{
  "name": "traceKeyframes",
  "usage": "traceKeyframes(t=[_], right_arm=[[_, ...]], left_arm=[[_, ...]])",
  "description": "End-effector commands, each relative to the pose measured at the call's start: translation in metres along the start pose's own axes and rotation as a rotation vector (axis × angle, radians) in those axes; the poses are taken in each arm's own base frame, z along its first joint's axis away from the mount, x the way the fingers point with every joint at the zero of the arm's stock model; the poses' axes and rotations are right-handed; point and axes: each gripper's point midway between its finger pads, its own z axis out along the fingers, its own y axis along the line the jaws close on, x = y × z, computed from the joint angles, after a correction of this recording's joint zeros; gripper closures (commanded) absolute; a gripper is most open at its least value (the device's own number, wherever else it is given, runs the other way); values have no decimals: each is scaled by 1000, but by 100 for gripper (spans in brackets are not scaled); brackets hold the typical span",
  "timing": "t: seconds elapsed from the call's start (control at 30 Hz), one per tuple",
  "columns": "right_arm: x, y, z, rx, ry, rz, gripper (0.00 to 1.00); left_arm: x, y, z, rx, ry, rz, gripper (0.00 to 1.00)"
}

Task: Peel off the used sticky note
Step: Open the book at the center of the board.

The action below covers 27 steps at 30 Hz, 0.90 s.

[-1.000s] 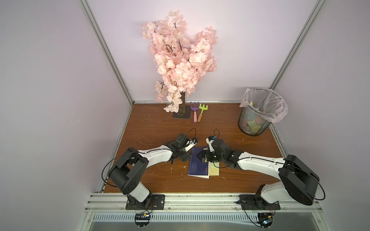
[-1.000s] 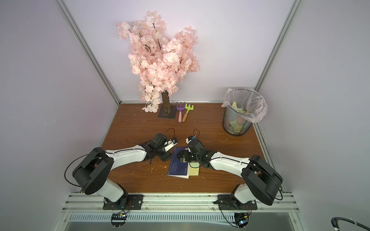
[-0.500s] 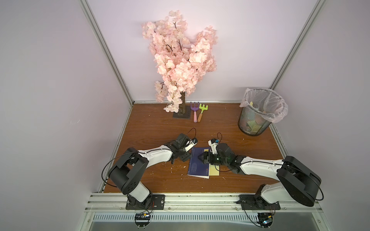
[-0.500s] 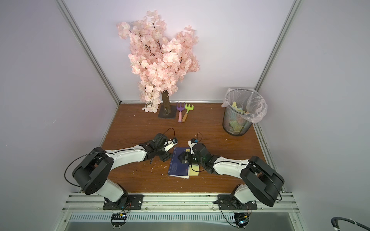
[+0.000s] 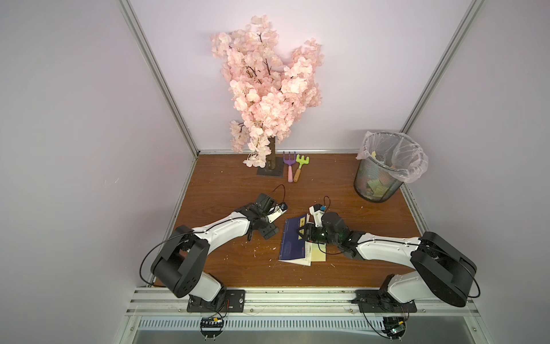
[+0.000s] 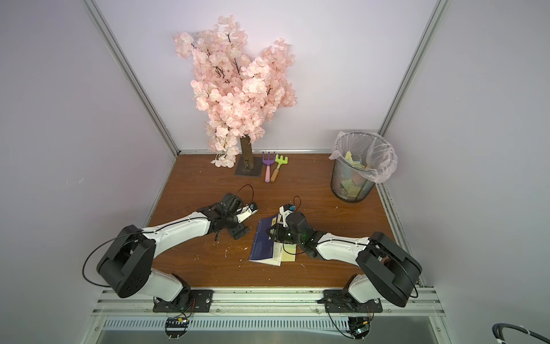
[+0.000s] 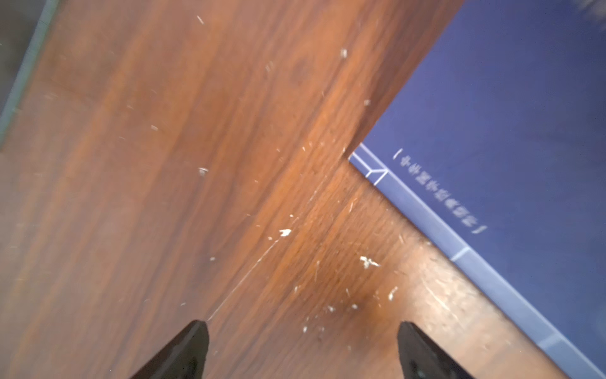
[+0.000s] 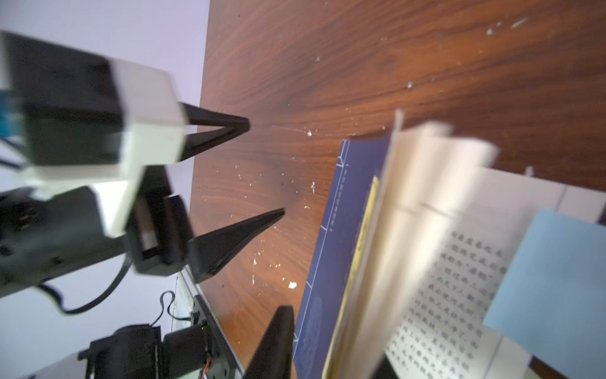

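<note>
We see a brown wooden table (image 5: 342, 193) walled in by pale panels, and at its far edge a pink blossom tree (image 5: 268, 89) on a dark base plate. The left arm (image 5: 226, 230) and the right arm (image 5: 387, 248) reach in from the near rail toward the middle. A mesh bin (image 5: 378, 184) lined with a clear bag stands in the far right corner, with coloured paper scraps inside. A blue book (image 5: 291, 242) lies between the two arms; in the right wrist view its leaves are lifted and blurred. The left gripper (image 7: 301, 326) hangs over bare wood just beside the book, its fingers spread wide with nothing between them. The right gripper (image 5: 305, 233) sits over the book's right side, fingers close together with lifted leaves between them; we cannot tell whether they pinch the paper. A purple rake (image 5: 288, 165) and a green rake (image 5: 300, 166) lie side by side next to the tree's base. A blue sticky note (image 8: 551, 295) is stuck on a printed page of the opened book, near the right gripper, and a yellow sticky note (image 5: 318, 256) pokes out at the book's near right corner. White specks (image 7: 285, 232) dot the wood
</note>
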Motion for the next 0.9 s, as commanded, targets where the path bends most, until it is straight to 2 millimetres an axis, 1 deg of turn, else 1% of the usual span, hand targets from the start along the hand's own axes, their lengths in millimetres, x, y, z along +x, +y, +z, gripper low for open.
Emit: traceKeyframes(t=[0.0,0.1,0.23,0.3,0.4,0.47,0.6,0.7,0.87], right_arm=[[-32,8,-10,20,-126,39,92],[-44,4,-14,35,-172,78,100],[-60,-5,-17,60,-230,139,100],[-67,-7,-18,58,-256,161,100],[-76,-8,-15,51,-263,181,100],[-79,-8,-11,50,-252,186,100],[-85,-12,-3,50,-239,199,100],[-86,-14,3,31,-211,226,100],[-85,-14,9,-8,-188,272,100]], left_arm=[[-16,-5,-33,53,-50,-19,9],[-21,-16,-46,84,-95,7,8],[-19,-33,-47,110,-104,66,8],[-23,-38,-45,95,-100,86,7],[-34,-46,-45,89,-123,116,0],[-43,-53,-47,87,-153,146,2],[-58,-72,-48,64,-177,230,3],[-67,-84,-43,35,-177,285,3],[-80,-96,-39,35,-220,296,3]])
